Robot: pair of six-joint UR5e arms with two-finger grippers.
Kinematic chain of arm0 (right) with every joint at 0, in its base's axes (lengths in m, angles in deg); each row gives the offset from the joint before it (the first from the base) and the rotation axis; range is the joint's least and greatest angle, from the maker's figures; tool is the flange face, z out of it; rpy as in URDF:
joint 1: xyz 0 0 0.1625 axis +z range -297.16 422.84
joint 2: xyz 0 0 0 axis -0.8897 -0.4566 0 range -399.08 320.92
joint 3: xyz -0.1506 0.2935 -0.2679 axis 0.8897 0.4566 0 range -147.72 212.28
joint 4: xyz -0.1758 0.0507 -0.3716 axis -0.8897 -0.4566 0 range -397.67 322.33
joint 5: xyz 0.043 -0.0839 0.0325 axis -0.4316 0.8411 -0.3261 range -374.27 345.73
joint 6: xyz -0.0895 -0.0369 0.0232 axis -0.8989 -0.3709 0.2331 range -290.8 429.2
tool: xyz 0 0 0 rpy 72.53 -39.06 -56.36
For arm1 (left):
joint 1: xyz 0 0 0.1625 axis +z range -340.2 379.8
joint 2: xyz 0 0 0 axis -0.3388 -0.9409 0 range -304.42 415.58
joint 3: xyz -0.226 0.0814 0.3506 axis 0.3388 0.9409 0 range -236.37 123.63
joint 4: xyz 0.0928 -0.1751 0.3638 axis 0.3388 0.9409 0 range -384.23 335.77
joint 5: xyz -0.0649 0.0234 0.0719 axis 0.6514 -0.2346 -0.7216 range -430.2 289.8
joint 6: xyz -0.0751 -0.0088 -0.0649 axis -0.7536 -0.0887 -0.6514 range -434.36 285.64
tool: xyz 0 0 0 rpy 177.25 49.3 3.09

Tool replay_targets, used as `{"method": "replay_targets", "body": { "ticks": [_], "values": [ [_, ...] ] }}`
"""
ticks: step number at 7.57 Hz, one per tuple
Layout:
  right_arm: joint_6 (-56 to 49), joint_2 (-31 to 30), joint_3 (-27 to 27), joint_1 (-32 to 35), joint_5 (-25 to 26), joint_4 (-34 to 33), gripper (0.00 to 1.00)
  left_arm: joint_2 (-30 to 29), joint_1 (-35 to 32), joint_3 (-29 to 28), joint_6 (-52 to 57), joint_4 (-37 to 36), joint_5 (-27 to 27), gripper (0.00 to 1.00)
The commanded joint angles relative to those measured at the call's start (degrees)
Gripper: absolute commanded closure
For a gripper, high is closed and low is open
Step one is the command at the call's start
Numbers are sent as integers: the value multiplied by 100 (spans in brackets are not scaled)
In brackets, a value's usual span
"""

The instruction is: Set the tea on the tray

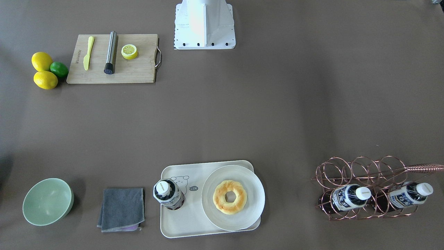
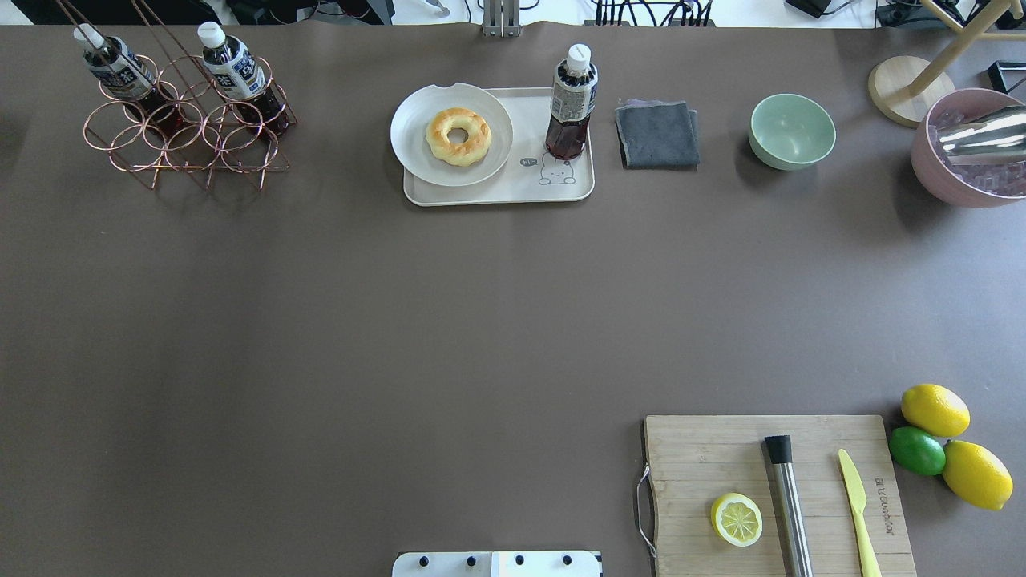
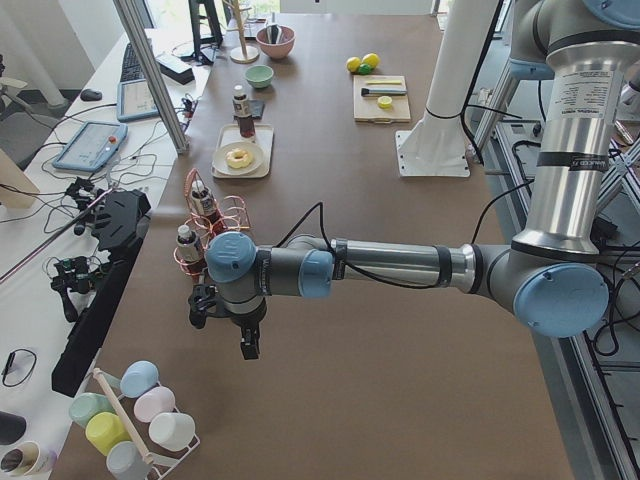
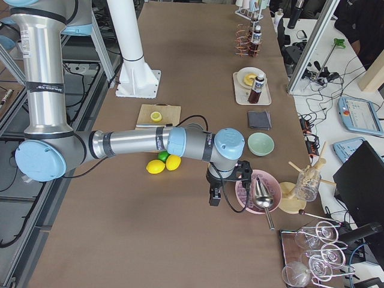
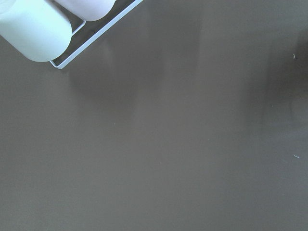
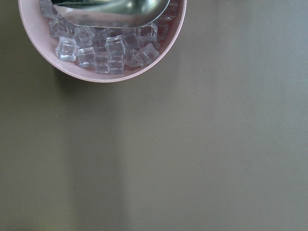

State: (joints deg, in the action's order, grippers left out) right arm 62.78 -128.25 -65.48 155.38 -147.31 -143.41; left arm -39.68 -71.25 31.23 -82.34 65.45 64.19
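Left pincer [image 3: 243, 342] and right pincer [image 4: 215, 197] are both apart; tea [image 1: 169, 194] stands on tray [image 1: 187, 222].

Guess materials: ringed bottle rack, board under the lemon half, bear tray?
Copper-coloured ringed bottle rack: thin metal wire, glossy glints. Pale rectangular cutting board: wood or bamboo, visible strip grain, matte. Cream bear-print tray: likely plastic, smooth, uniform, moulded rim.

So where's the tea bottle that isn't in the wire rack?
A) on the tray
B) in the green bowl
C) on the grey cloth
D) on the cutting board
A: the bottle stands upright on the tray, beside the plate.
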Motion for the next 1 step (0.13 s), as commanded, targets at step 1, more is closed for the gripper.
{"method": "replay_targets", "body": {
  "ticks": [1],
  "values": [
    [0, 5, 11, 0, -3, 0, 0, -28, 0, 2, -2, -4, 8, 2]
  ]
}}
